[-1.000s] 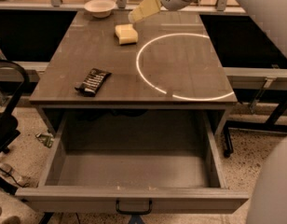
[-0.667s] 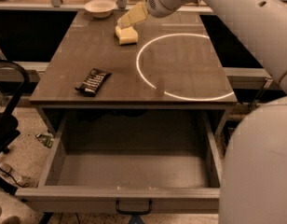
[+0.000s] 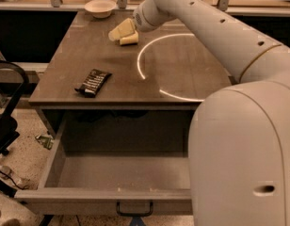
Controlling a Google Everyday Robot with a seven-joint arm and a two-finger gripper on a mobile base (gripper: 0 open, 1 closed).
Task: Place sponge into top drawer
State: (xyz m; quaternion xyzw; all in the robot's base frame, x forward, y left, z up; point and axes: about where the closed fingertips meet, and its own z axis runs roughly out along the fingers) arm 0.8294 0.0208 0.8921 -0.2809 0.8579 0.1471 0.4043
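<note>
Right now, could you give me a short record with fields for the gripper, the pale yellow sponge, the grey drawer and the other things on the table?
gripper: two-finger gripper, low over the far tabletop, right at the sponge; grasp unclear
sponge: small pale yellow foam sponge, on the tabletop, not in the drawer
drawer: wide grey wooden top drawer, pulled open, visible part holds nothing
wrapper: black snack bar wrapper, tabletop, nearer the front edge
bowl: white round bowl, far edge
</note>
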